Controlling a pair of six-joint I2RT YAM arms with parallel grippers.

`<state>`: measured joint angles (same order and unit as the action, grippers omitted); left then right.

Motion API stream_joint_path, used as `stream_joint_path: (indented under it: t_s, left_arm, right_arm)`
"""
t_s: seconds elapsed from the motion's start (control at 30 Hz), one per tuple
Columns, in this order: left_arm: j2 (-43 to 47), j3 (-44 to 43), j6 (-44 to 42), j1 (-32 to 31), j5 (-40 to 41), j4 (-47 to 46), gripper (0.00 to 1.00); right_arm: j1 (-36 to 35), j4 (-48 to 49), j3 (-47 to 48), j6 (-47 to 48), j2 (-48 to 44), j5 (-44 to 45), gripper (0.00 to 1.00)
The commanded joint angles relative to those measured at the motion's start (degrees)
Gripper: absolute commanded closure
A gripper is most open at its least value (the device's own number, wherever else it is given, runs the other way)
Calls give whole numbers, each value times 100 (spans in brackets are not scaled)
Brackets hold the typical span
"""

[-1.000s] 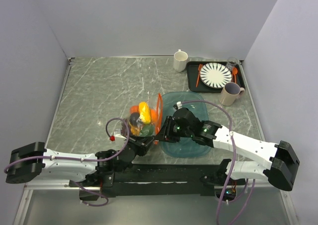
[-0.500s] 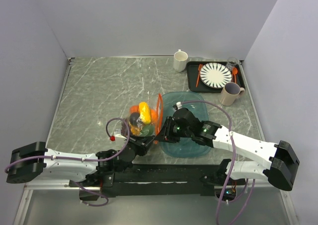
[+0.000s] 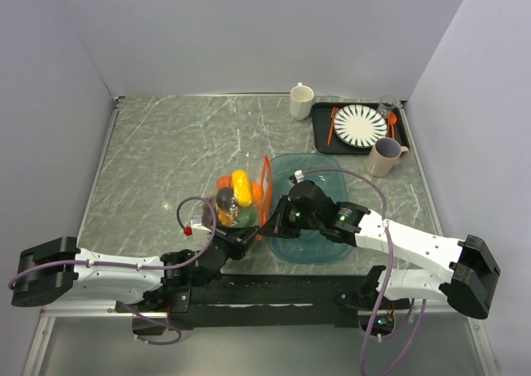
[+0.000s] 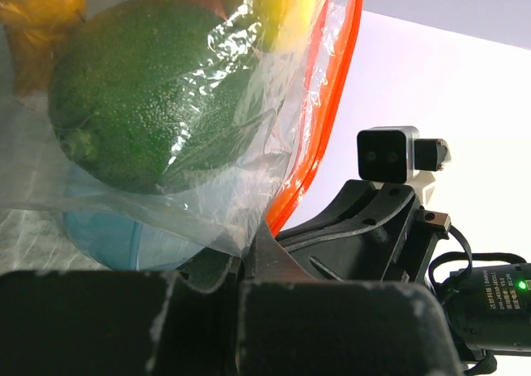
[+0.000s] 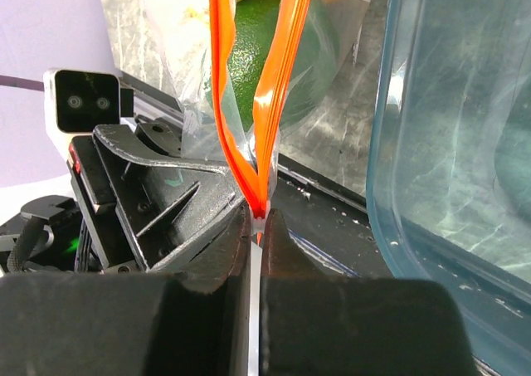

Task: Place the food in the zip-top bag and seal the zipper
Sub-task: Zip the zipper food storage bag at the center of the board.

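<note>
Between the fingertips of our right gripper (image 5: 257, 220) we are pinching the near end of the zipper (image 5: 221, 102), jaws narrowed to a slit with the orange-red strip running into it. Just beside it, our left gripper (image 4: 249, 256) is nipping the lower corner of the zip-top bag (image 4: 211, 189), its fingers closed on the clear film as far as we are able to tell.

Over the last second neither gripper is shifting in the overhead view, and the bag is keeping its upright stance. We are judging that we are bracing for the sealing stroke rather than running it. Above the right pinch the two halves of the strip are spreading apart into a narrow V, so the mouth is standing open and the seal is barely begun.

Inside, the green fruit (image 4: 141, 102) is pressing against the crinkled plastic, with a yellow piece (image 3: 241, 187) and orange rounds (image 3: 223, 182) packed in beside it. The bag is standing toward the near edge of the tabletop, about midway between the left and right edges, just left of the teal tray (image 3: 315, 247).
</note>
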<state>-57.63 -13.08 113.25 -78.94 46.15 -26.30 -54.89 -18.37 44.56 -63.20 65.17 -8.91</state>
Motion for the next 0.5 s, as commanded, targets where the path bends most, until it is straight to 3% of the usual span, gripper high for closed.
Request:
stream_joint_path:
  t_s: [0.0,0.07,0.17,0.27,0.47]
  left_arm:
    - [41,95,30,19,-53,-332,96]
    - [67,130,144,27,-71,-287,83]
    - [76,218,250,27,-97,-323,82]
    - [41,218,250,27,-141,-331,98]
    - [23,227,197,19,-150,-428,99]
  right_arm:
    - [-39,220,-70,-34,-92,81,100]
    - [-39,211,-105,-78,-206,143,100]
    - [-13,176,-88,-96,-259,170,100]
    - [-4,167,-87,-122,-224,179,100]
    - [22,264,-140,-149,-215,118,100]
